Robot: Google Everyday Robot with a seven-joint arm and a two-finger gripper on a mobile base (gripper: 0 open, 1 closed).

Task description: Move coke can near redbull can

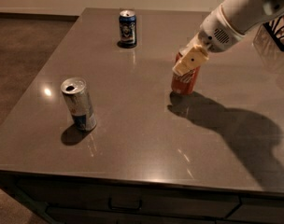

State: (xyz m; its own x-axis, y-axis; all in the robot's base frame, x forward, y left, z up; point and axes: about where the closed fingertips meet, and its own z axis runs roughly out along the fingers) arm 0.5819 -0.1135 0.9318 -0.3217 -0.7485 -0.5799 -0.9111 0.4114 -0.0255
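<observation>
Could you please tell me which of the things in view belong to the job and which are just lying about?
Part of the job: coke can, on the table, right of middle; redbull can, near left; gripper, at the coke can's top.
Just lying about: dark blue can, at the far edge; dark wire object, far right.

Cans: 3 in total.
- Coke can (185,82): 1.
- Redbull can (79,104): 1, well left of the coke can and nearer the front.
- Blue can (127,28): 1, left of the coke can and farther back.

Counter (132,139): 1.
Tool (185,65): 1, clamped on the coke can's upper part.
Arm (235,17): 1, up and right of the coke can.
</observation>
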